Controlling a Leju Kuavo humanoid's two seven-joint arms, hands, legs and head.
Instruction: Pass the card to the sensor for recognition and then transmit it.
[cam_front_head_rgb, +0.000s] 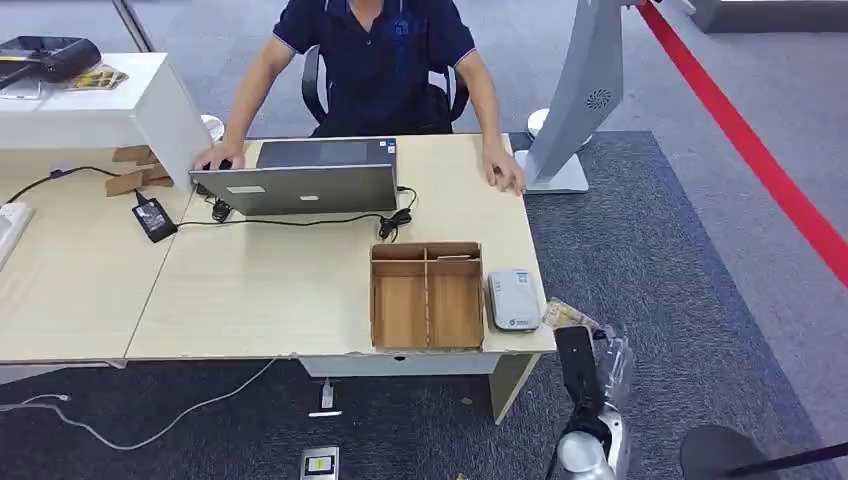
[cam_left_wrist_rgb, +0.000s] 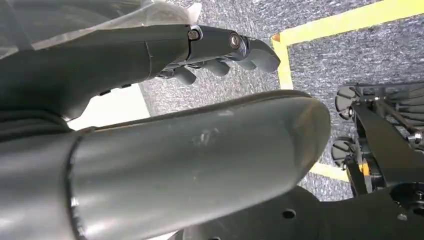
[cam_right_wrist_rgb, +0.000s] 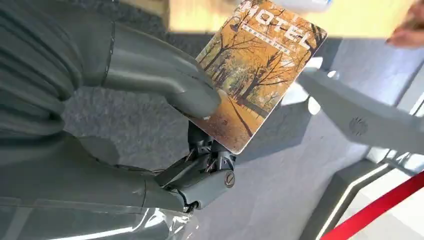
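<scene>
My right hand (cam_right_wrist_rgb: 200, 125) pinches a hotel card (cam_right_wrist_rgb: 255, 75) printed with autumn trees between its thumb and fingers. In the head view the right hand (cam_front_head_rgb: 580, 365) is just off the table's front right corner, with the card (cam_front_head_rgb: 566, 315) sticking up beside the grey card sensor (cam_front_head_rgb: 512, 299). The sensor lies flat on the table's front right part, next to a wooden divided tray (cam_front_head_rgb: 427, 295). My left hand (cam_left_wrist_rgb: 220, 50) hangs over the carpet with its fingers loosely apart and nothing in it.
A person in a dark shirt (cam_front_head_rgb: 375, 60) sits across the table (cam_front_head_rgb: 250, 290) with both hands on it, behind a laptop (cam_front_head_rgb: 300, 180). A grey stand (cam_front_head_rgb: 575, 110) rises at the far right corner. Cables and a power adapter (cam_front_head_rgb: 153, 217) lie left.
</scene>
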